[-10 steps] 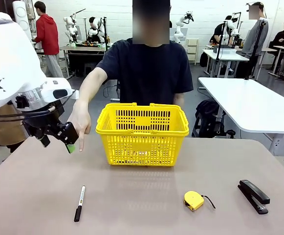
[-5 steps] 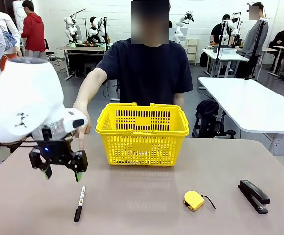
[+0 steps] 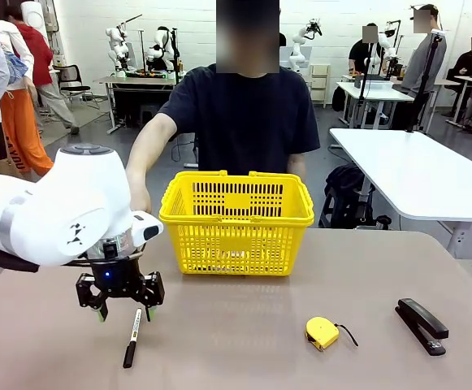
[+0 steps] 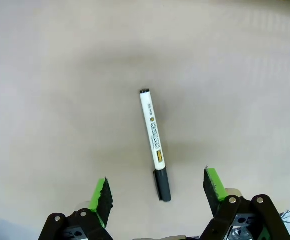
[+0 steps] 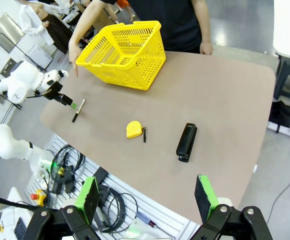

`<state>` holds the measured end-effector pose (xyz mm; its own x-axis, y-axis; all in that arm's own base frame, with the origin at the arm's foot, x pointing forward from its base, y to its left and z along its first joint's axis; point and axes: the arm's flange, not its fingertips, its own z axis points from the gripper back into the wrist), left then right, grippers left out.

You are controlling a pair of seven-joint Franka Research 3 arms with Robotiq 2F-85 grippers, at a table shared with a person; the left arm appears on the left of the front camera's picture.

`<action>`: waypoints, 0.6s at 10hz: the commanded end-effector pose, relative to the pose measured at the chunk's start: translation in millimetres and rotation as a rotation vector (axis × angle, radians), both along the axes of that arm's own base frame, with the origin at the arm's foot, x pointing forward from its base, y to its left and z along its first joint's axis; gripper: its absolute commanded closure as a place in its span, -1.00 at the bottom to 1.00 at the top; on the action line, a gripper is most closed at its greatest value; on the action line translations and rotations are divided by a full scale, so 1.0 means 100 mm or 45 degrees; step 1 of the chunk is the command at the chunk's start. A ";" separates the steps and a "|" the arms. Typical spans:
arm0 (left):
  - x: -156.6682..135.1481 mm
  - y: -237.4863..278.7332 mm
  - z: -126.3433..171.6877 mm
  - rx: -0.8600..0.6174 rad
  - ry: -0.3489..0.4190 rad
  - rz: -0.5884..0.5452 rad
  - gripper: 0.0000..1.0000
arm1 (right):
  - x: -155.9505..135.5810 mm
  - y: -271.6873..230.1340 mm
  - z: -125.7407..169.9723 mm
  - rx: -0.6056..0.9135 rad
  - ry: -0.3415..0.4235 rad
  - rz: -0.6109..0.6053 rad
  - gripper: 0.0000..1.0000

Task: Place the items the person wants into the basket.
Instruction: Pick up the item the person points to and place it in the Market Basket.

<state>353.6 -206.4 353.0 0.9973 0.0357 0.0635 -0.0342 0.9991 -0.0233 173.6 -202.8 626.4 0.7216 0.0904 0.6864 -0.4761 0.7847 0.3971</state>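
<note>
A marker (image 3: pixel 132 336) with a white barrel and black cap lies on the brown table, left of the middle. My left gripper (image 3: pixel 126 313) hangs open just above its far end, fingers pointing down. In the left wrist view the marker (image 4: pixel 153 142) lies lengthwise between my green pads (image 4: pixel 103 196), with its capped end nearest the gripper (image 4: pixel 157 192). The yellow basket (image 3: pixel 237 219) stands at the far middle, in front of the person (image 3: pixel 248 114), whose arm reaches down beside it. My right gripper (image 5: pixel 147 197) is open, high above the table, with nothing in it.
A yellow tape measure (image 3: pixel 322 333) and a black stapler (image 3: pixel 421 325) lie at the right front of the table (image 3: pixel 244 341). From the right wrist view I see the basket (image 5: pixel 122 55), the marker (image 5: pixel 78 110) and the person's hand (image 5: pixel 75 55) near the basket's corner.
My left arm has swung right and down from beside the person's hand to just over the marker, its fingers now pointing down. The person's pointing hand is now behind the arm.
</note>
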 end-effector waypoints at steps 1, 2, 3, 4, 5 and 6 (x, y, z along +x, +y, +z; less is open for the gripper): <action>-0.03 -0.02 -0.15 -0.011 -0.044 0.025 -0.90 | 0.01 0.00 -0.02 0.017 -0.015 0.026 -1.00; 0.00 -0.02 -0.20 -0.007 -0.033 0.031 -0.90 | 0.01 0.00 -0.02 0.017 -0.015 0.026 -1.00; 0.03 -0.02 -0.27 0.002 -0.018 0.042 -0.90 | 0.01 0.00 -0.02 0.017 -0.015 0.026 -1.00; 0.07 -0.03 -0.36 0.004 -0.006 0.054 -0.90 | 0.01 0.00 -0.02 0.017 -0.015 0.026 -1.00; 0.11 -0.04 -0.39 0.000 0.004 0.059 -0.90 | 0.01 0.00 -0.02 0.017 -0.015 0.026 -1.00; 0.14 -0.03 -0.39 0.000 0.010 0.059 -0.90 | 0.01 0.00 -0.02 0.017 -0.015 0.026 -1.00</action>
